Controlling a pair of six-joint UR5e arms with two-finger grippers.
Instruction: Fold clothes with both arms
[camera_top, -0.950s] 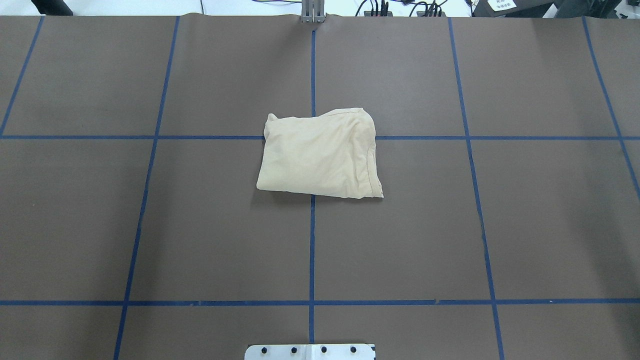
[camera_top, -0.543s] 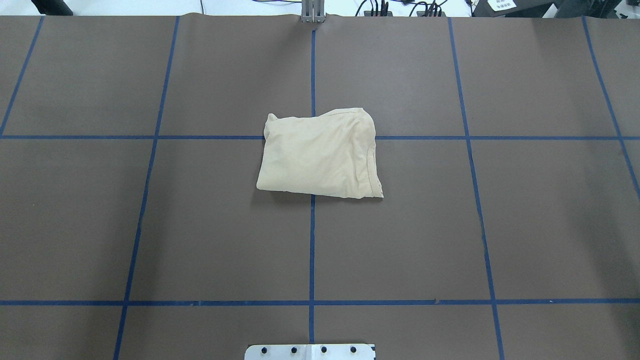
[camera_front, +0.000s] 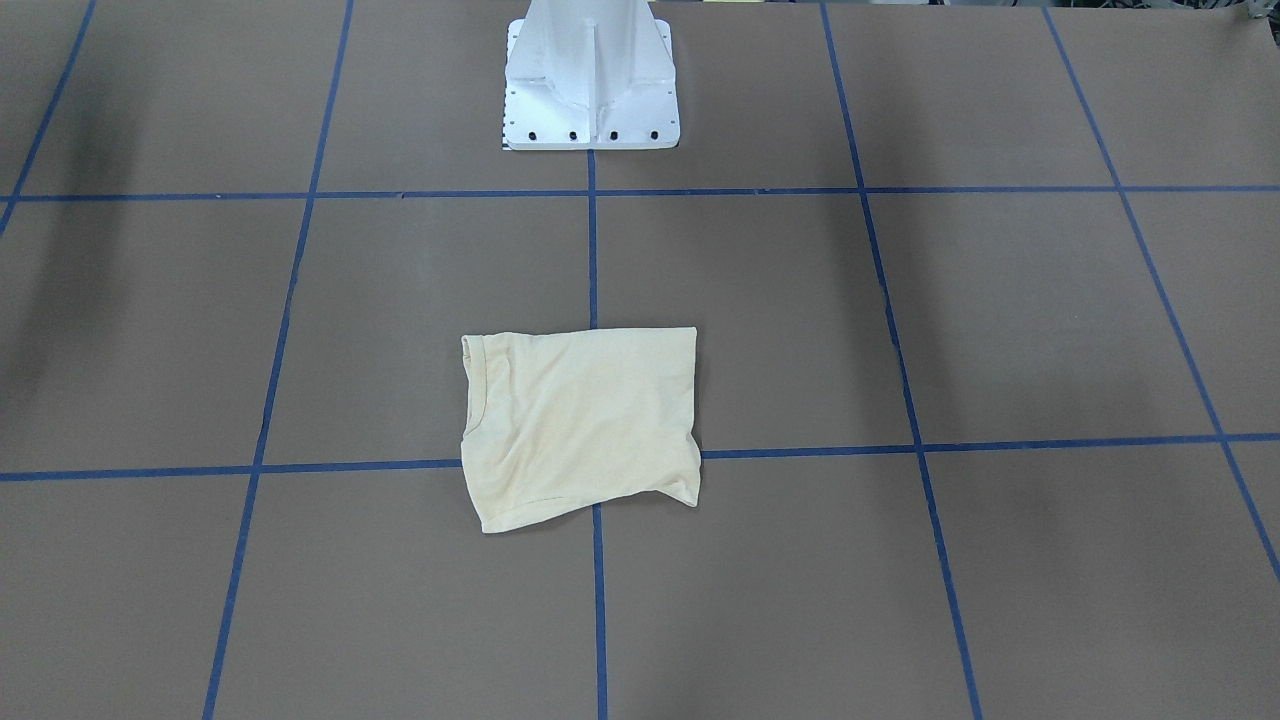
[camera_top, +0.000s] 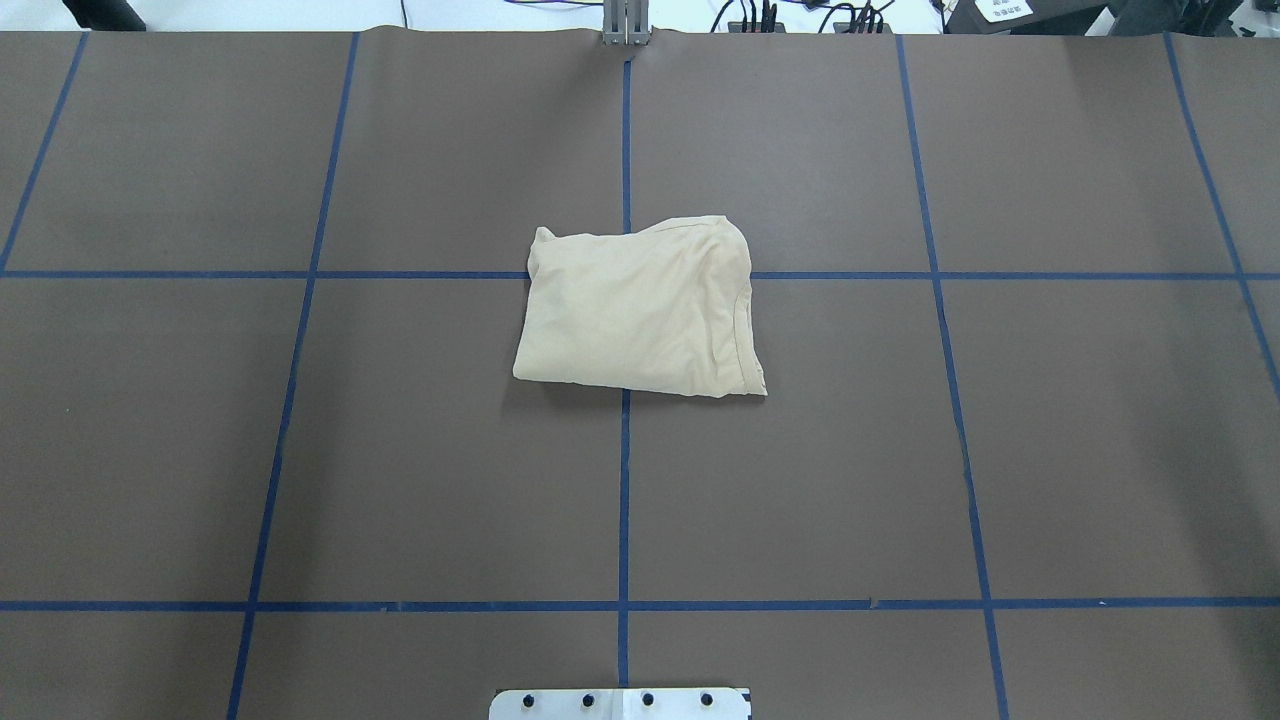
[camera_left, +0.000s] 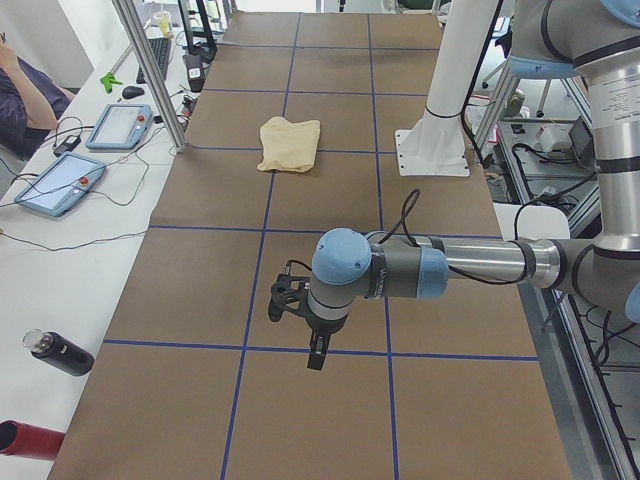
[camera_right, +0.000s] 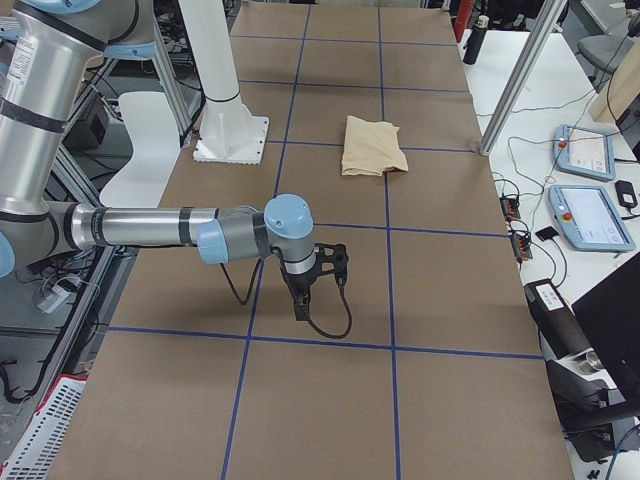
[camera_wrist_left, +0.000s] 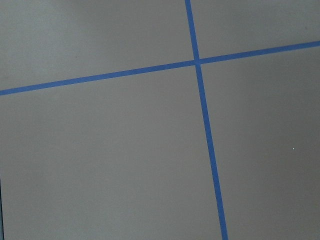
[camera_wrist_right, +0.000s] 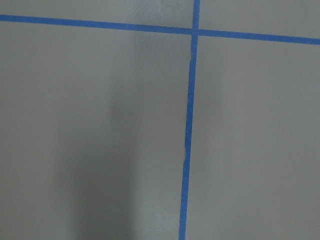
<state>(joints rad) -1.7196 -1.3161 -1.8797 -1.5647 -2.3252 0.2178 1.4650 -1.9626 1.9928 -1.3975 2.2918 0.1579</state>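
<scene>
Unmoved, folded T-shirt (camera_top: 638, 310) lies on table (camera_top: 300, 450).

Overhead: behind the white pedestal (camera_top: 620, 703), looking forward and down on the desk (camera_top: 300, 450). Front-facing: opposite, steeply down; shares the folded T-shirt (camera_front: 580, 425) and pedestal with it. Side views: farther back at either desk end, looking along it. Wrist views: close over blue tape lines (camera_wrist_left: 205, 130), probably pointing straight down.
</scene>
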